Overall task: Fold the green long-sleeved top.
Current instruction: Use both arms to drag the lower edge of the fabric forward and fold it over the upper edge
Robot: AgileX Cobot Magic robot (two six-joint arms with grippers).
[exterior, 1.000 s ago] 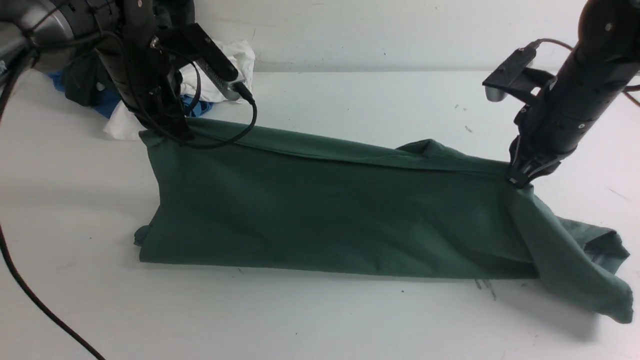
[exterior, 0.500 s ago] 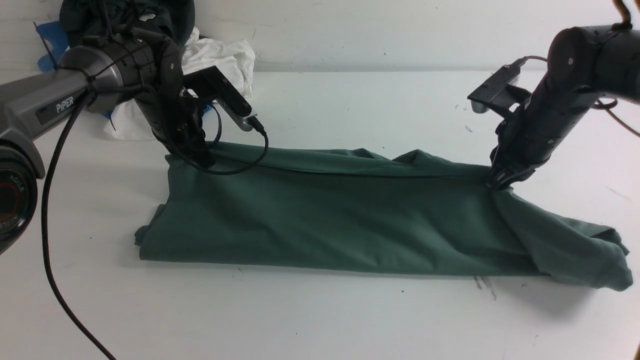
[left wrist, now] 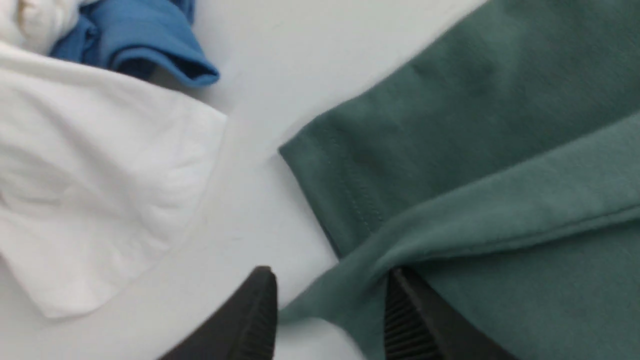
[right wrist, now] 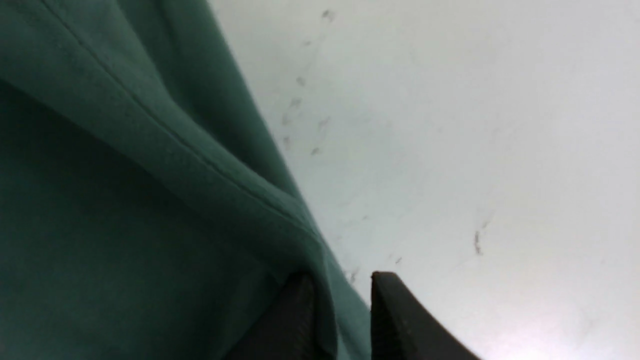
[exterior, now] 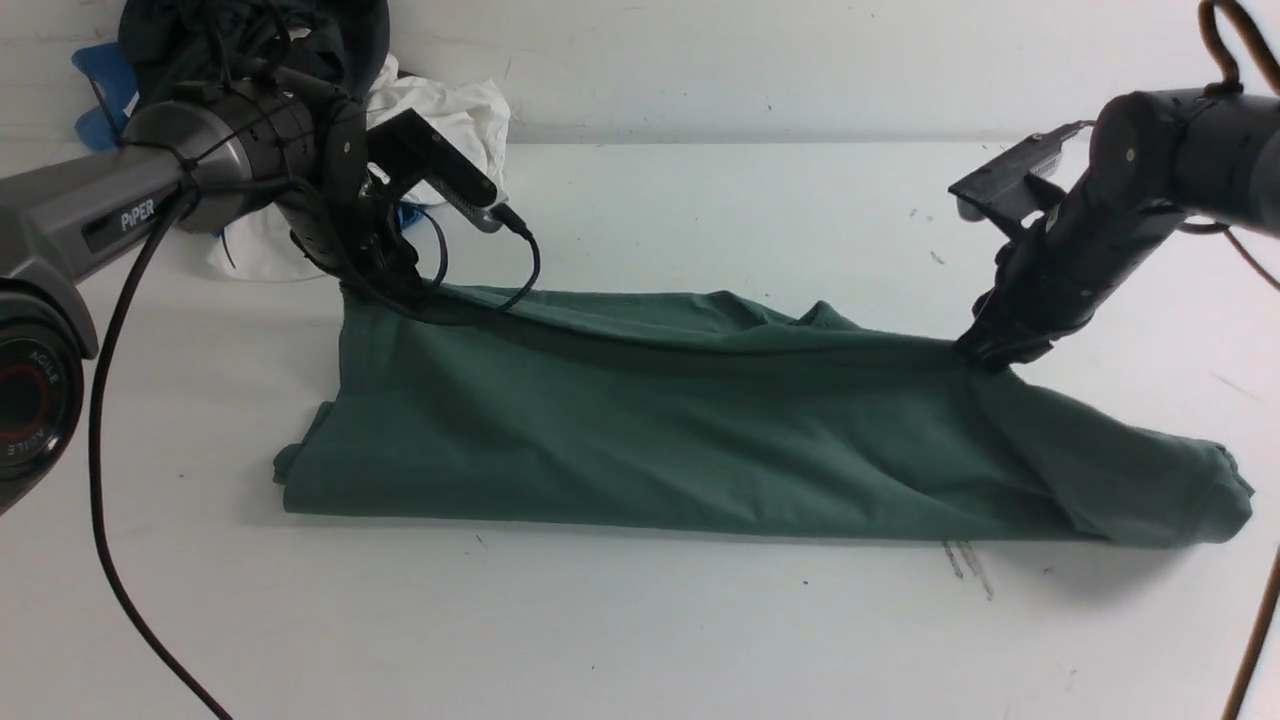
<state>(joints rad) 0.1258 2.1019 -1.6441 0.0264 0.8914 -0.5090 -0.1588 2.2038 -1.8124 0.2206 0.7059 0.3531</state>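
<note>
Front view, nearest first: bare white table (exterior: 640, 640), lightly scuffed. Next back, the green long-sleeved top (exterior: 680, 430), folded into a long band resting on that table, long axis running side to side from one arm toward the other, a loose sleeve end trailing off on the right. Along its far long edge, slightly raised, one gripper per end. At the far right corner, the right gripper (exterior: 985, 355), opening to let go of the cloth: in the right wrist view, parted fingers (right wrist: 295, 320) with the edge loose between. At the far left corner, the left gripper (exterior: 400, 295), low over the table; in the left wrist view, fingers (left wrist: 255, 315) set wider apart with a fold of the top spanning the gap, apparently loosened rather than squeezing. So: cloth spreading toward the robot from both pairs of fingers, each arm nearest its own end. Probably next: settling the far edge flat, then carrying one end along the long axis onto the other. Farthest back, a heap of white garment (exterior: 440, 110), blue garment (exterior: 100, 80) and dark garment (exterior: 320, 30). Legible: "PiPER" on the left arm (exterior: 90, 215); on the round joint (exterior: 25, 400), seemingly "AGILE", partly cut off. No logo or neck label showing on the top.
</note>
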